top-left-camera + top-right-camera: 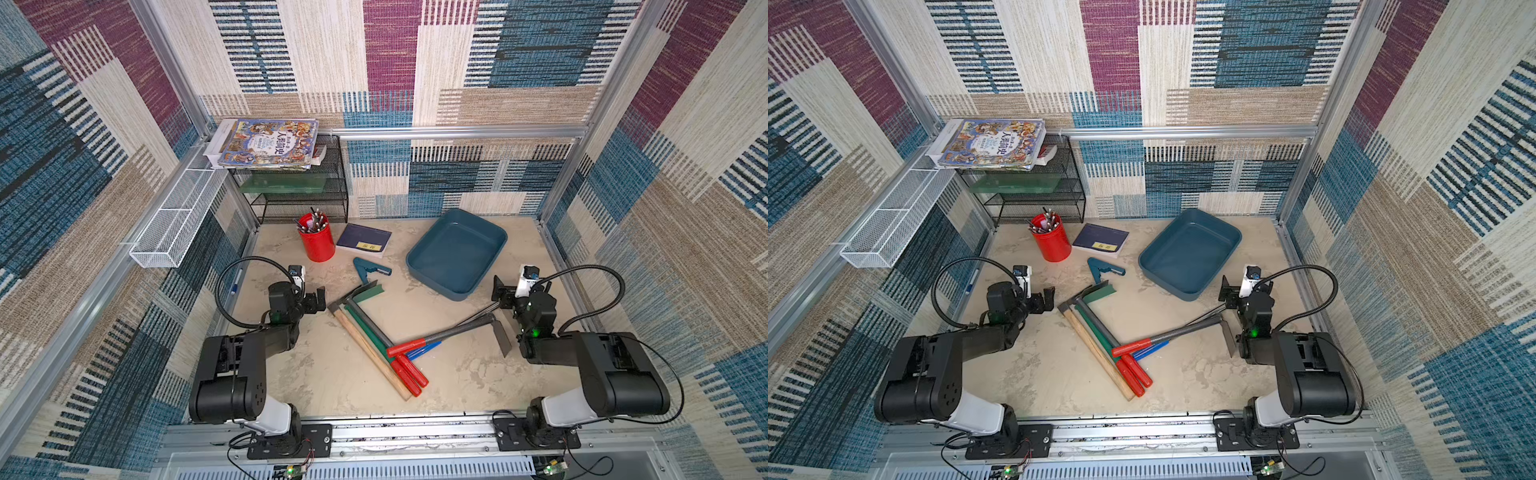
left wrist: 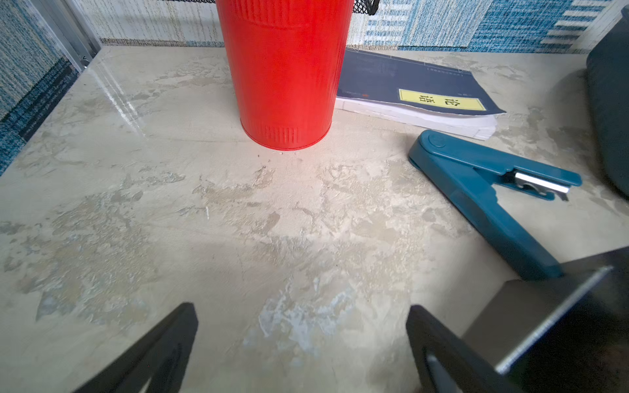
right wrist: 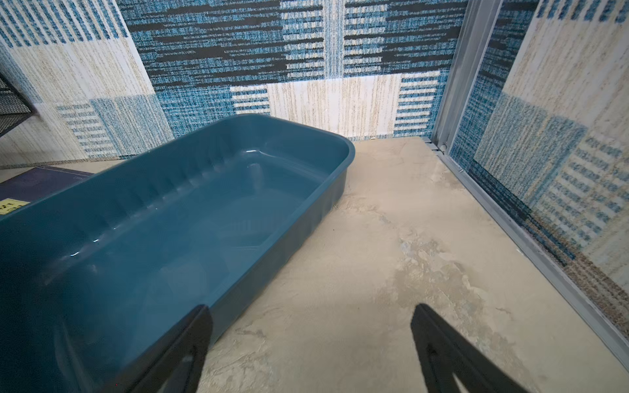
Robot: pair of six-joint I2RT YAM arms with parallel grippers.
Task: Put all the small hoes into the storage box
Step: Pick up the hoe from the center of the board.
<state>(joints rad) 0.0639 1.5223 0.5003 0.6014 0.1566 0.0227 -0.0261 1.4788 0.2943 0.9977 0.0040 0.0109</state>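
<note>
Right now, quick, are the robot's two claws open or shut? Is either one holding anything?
Left gripper: open, holding nothing.
Right gripper: open, holding nothing.

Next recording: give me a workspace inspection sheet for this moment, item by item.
Surface: beige mottled tabletop, no spills seen.
Job's things: storage box empty; green-bladed hoe and grey-bladed hoe lie on the table among other tools, outside it.
Clutter: wooden-handled hammer, red pen cup, navy book, teal stapler.
Grippers: left gripper and right gripper open, empty.
Cables: black cable loops at both wrists, clear of the tools.
Surroundings: black mesh shelf holding books, white wire basket, patterned fabric walls.
</note>
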